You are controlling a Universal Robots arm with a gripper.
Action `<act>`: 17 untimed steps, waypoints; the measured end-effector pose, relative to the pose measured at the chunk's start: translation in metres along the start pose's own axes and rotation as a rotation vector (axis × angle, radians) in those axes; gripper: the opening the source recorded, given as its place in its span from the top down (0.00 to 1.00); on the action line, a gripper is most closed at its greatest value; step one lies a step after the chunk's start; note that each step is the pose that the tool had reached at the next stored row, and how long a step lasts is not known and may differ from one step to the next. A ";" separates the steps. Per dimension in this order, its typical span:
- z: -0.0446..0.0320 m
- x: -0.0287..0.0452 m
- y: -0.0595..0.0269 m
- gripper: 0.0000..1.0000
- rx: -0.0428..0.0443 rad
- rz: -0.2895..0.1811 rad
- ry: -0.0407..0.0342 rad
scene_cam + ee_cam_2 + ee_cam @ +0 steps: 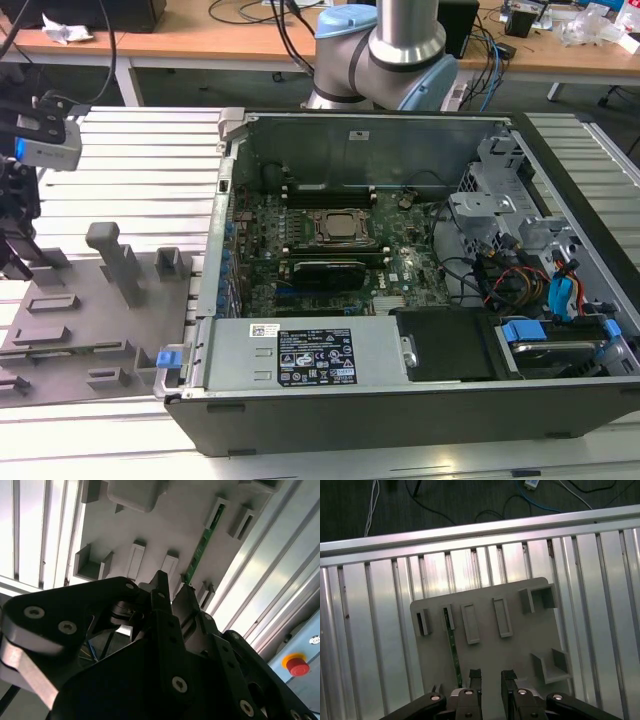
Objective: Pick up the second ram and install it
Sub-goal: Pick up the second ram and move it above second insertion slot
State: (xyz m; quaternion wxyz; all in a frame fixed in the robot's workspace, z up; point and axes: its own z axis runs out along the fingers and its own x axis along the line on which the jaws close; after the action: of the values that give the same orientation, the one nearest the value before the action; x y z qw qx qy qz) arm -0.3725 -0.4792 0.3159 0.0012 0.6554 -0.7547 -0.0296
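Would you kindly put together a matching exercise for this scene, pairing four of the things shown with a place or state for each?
Things:
1. second ram
2. gripper
3. processor socket
4. grey fixture

Places or states:
A. inside the open computer case
B. lying flat on the slatted metal table
C. open and empty, pointed at the fixture
D. thin green stick resting on the fixture

Pairs: 1-D, 2-C, 3-A, 4-B.
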 end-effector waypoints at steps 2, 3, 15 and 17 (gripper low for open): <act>0.0018 0.0001 -0.0001 0.70 0.0000 0.000 -0.0001; 0.0024 0.0001 -0.0001 0.70 0.0000 0.000 -0.0001; 0.0119 0.0004 -0.0006 0.70 0.0000 0.000 0.0000; 0.0134 0.0005 -0.0007 0.70 0.0000 0.000 0.0001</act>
State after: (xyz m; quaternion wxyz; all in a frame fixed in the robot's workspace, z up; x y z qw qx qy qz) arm -0.3725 -0.4792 0.3024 0.0012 0.6554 -0.7547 -0.0296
